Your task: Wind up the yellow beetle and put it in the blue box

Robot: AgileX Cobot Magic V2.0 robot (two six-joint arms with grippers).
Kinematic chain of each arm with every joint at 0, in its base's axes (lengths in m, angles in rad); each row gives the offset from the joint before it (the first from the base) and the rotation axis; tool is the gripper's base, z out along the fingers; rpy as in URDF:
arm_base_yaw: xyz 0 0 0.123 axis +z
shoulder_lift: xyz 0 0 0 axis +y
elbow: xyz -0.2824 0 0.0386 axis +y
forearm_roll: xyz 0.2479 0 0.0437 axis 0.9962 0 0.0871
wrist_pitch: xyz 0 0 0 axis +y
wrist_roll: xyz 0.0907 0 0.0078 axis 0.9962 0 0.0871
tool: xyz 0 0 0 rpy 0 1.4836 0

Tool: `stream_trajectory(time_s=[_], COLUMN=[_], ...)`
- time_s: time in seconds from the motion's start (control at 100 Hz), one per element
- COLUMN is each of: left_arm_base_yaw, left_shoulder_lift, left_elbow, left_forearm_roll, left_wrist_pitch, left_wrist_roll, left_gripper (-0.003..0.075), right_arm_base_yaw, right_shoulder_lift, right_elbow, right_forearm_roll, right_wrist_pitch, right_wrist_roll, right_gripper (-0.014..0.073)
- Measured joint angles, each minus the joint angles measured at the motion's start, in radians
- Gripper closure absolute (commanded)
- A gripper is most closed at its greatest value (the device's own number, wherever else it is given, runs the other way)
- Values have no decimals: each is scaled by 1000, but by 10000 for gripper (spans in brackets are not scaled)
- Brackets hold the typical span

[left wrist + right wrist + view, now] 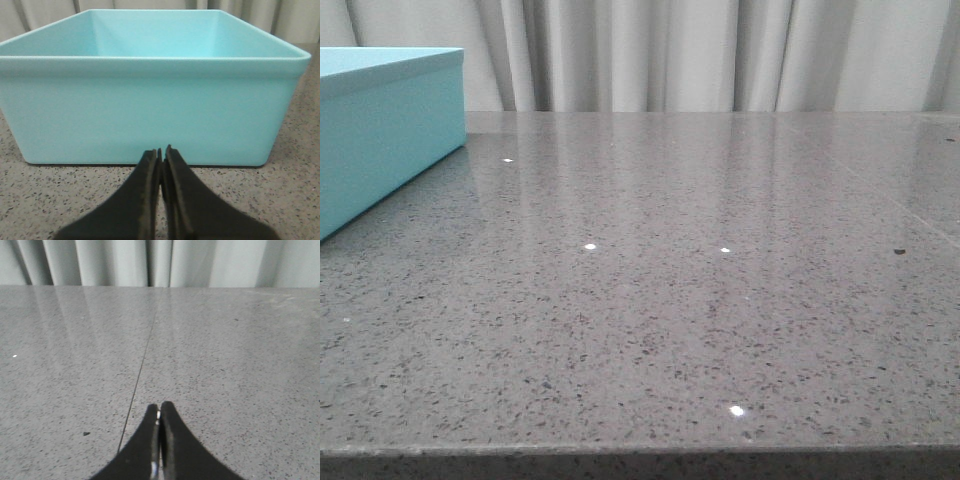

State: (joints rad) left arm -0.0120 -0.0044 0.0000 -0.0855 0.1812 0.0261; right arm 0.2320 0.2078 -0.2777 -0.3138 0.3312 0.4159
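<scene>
Closed left hand (162,152) facing blue box (150,110)

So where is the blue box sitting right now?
The blue box stands at the far left of the grey table in the front view, and directly ahead of the shut left gripper, not touching it.

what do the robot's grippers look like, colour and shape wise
Only the wrist views show them. The left gripper and the right gripper look alike: each has two matte black jaws, broad at the base and tapering in a curve to narrow tips. No cables, markings or arm links are visible in any view.
</scene>
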Motion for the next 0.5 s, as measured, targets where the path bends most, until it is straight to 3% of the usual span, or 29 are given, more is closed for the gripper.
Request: stream_trajectory(time_s=[0.5], left_arm_base_yaw=[0], left_shoulder_lift=[0], left_elbow=[0], left_forearm_roll=[0], left_wrist_pitch=[0], left_wrist_roll=[-1], left_gripper=[738], right_arm_base_yaw=[-138], right_shoulder_lift=[-159], right_elbow=[274], right_forearm_roll=[1], right_wrist_pitch=[-362], right_wrist_roll=[-2], right_gripper=[662])
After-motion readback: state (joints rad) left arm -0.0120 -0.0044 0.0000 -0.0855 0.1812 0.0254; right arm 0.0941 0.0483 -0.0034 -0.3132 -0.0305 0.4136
